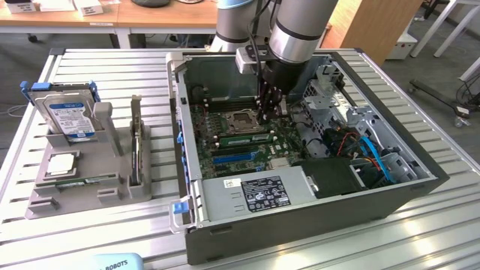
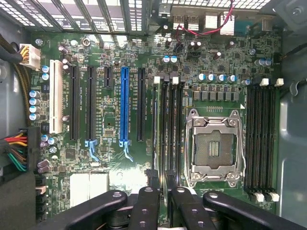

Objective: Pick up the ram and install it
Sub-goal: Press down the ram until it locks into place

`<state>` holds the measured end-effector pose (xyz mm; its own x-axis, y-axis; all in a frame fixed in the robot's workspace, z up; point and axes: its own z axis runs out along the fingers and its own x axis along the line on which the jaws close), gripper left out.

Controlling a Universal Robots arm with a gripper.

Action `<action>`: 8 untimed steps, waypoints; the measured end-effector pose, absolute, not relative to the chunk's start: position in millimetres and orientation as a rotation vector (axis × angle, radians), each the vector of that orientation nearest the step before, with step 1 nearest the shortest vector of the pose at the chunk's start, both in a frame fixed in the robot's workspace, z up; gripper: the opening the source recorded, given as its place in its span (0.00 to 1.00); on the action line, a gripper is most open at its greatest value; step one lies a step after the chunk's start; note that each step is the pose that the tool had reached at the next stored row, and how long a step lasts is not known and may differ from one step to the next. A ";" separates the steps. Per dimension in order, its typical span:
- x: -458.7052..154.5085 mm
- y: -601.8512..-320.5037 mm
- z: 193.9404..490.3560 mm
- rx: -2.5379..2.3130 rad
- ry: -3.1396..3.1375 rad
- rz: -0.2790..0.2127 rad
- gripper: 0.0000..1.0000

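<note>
Pincer (image 1: 267, 114) – whether open or gripping could not be told | ram (image 1: 245, 131) just by it, at memory slots (image 2: 168, 124) | risk – any skew could have left it half-seated

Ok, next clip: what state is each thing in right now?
Computer case: on its side, open, motherboard exposed.
CPU socket: empty.
Ram: standing on edge beside the socket; whether latched, cannot tell.
Gripper: inside the case, beside the socket.
Hard drive: upright in the grey holder.
Processor: flat on the holder.
Expansion card: upright in the holder.
Second ram stick: flat at the holder's front.
</note>
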<state>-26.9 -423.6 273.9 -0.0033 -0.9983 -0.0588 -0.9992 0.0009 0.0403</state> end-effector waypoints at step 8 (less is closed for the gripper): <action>-26.8 -423.6 273.9 -2.209 2.213 0.110 0.10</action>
<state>-26.8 -423.6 273.9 -0.0032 -0.9983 -0.0587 -0.9992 0.0008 0.0404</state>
